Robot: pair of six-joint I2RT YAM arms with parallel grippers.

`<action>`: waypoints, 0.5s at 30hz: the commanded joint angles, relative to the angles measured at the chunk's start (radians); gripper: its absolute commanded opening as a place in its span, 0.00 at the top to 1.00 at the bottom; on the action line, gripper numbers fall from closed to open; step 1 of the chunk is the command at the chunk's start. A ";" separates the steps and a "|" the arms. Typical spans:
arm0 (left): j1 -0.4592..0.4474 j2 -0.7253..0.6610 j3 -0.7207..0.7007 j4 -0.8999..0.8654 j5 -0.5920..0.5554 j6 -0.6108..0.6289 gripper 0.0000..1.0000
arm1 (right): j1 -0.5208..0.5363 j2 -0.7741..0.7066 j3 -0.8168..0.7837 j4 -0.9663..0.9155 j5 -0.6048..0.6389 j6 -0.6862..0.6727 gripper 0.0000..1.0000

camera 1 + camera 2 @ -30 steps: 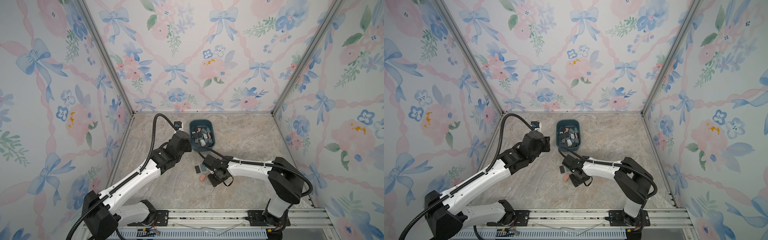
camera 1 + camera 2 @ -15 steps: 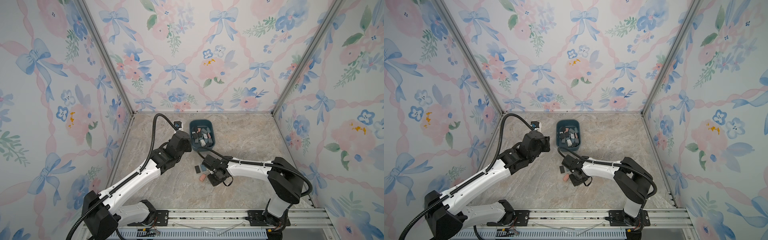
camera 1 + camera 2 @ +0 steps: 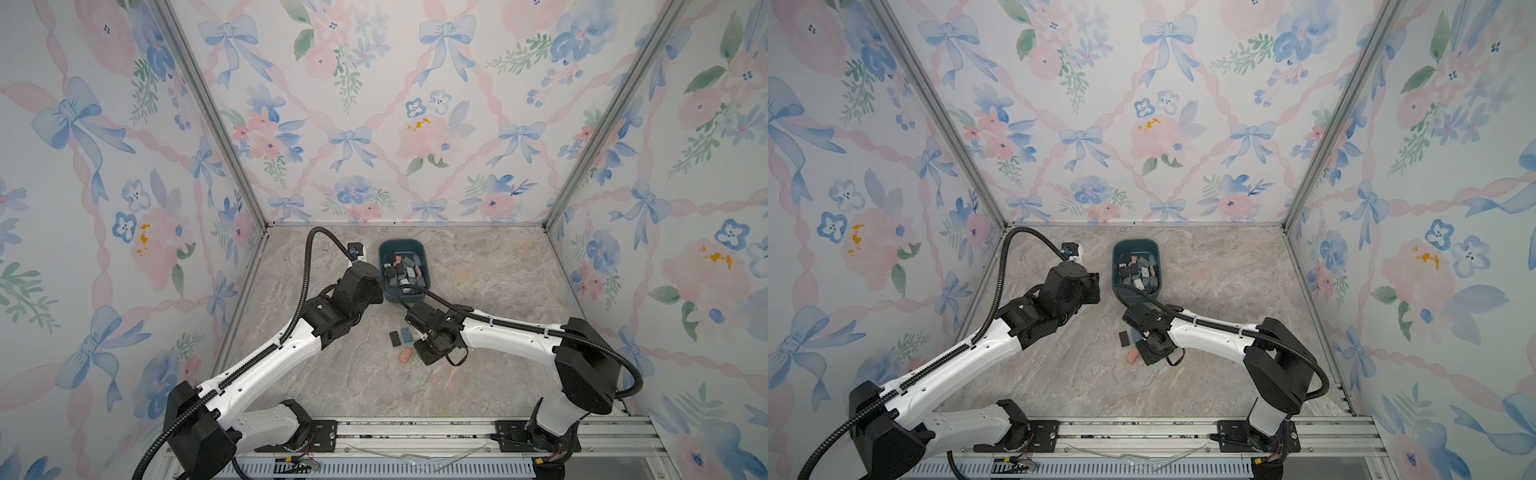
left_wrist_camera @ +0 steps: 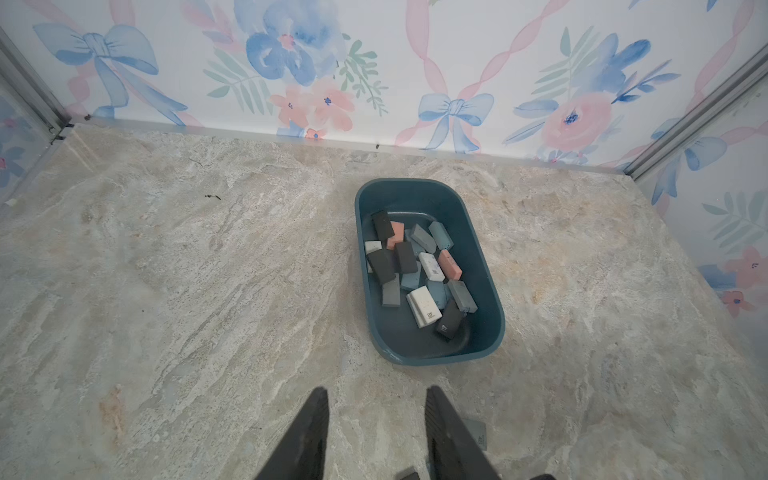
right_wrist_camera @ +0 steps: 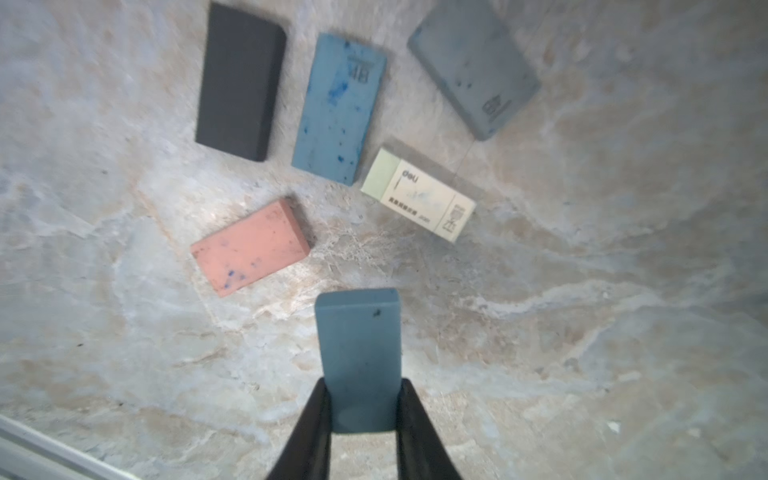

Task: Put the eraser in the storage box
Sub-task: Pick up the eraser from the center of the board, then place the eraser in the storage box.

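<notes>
The job is well underway but not finished. The storage box [image 4: 415,195] sits toward the back of the surface [image 3: 490,266] and already holds a pile of erasers [image 4: 415,270] in black, grey, blue, pink and white, lying loosely over one another across its floor. The right gripper [image 5: 363,395] is clenched on a teal eraser [image 5: 357,345], which lies flat between its fingers; from these views I cannot tell whether it has left the surface yet. That grasp sits near the box's front end but not over it, so the carry and the drop of this eraser are yet to come. Five more erasers lie flat and loose just beyond the held one: a black eraser [image 5: 241,81], a speckled blue eraser [image 5: 338,108], a grey-blue eraser [image 5: 473,68], a white sleeved eraser [image 5: 417,195] and a pink eraser [image 5: 249,247], each apart from its neighbours. The left gripper [image 4: 376,399] is released, its jaws apart with nothing between them, poised above bare surface just in front of the box. By my reading, most of the sorting is done, with one eraser in hand and five awaiting pickup.
</notes>
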 commanded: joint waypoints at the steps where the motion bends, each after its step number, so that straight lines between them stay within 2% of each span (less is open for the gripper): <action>1: 0.000 0.006 -0.024 0.014 -0.017 -0.004 0.59 | -0.049 -0.048 0.071 -0.032 0.020 -0.046 0.73; 6: 0.004 -0.004 -0.046 0.014 -0.018 -0.006 0.59 | -0.124 -0.005 0.205 -0.040 0.000 -0.116 0.72; 15: 0.029 -0.038 -0.089 0.014 -0.020 -0.017 0.59 | -0.224 0.227 0.525 -0.015 -0.051 -0.181 0.71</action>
